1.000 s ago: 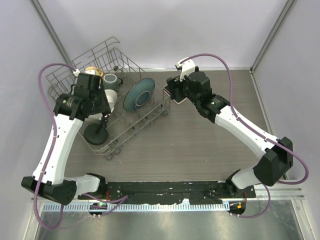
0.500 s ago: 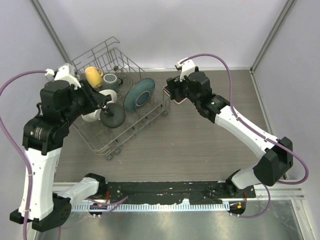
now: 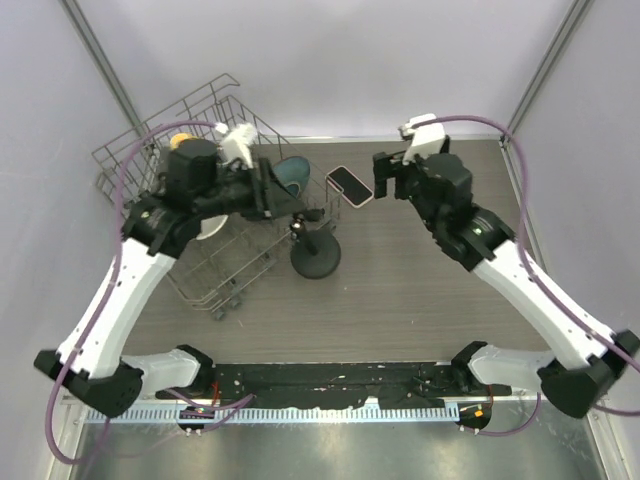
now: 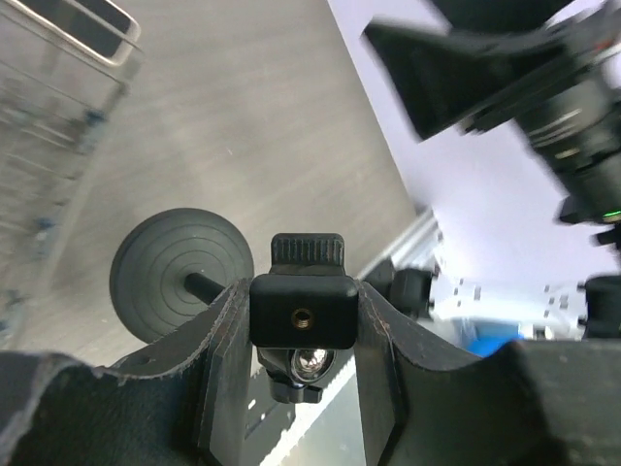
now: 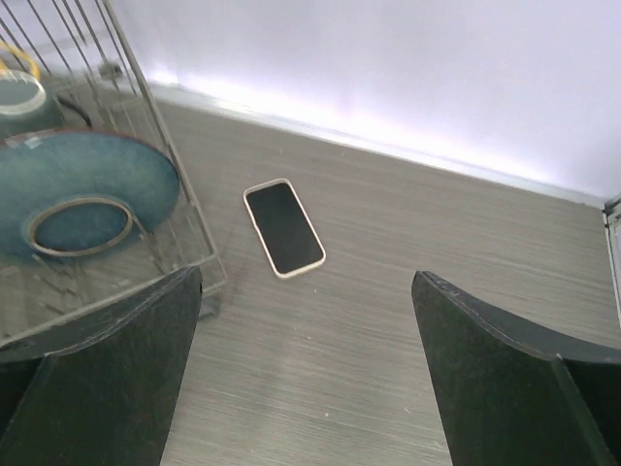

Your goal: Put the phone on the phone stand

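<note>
While the left arm reaches over from the rack side, the left fingers (image 4: 225, 342) are closed tight on the small clamp head (image 4: 303, 313) of the black phone stand (image 3: 314, 256). One pad sits on each side of the head, w/ no gap showing in the left wrist view. The stand's thin post (image 4: 205, 285) runs from the head to the round disc base (image 4: 179, 272), which is marked w/ concentric rings. In the top view the base sits just off the rack's near-right corner, approx. mid-way across the grey wood-grain worktop (image 3: 400, 300). The post leans up and left toward the fingers (whether the base touches the worktop or hangs just above it cannot be told).

The small flat phone (image 3: 350, 186) (image 5: 283, 228), black screen up w/ a pale pinkish-white rim and rounded corners, lies flat on the worktop. It is just beside the right end of the grey wire dish rack (image 3: 215, 270), toward the back wall, apart from the stand and from both arms.

The right fingers (image 5: 107, 369) are spread wide and hold nothing. They hover over the worktop, w/ the phone showing between and beyond them in the right wrist view.

Inside the rack a dark blue-green ceramic plate (image 5: 116, 175) stands on edge, and a yellow mug (image 3: 180, 141) sits toward the back-left.
</note>
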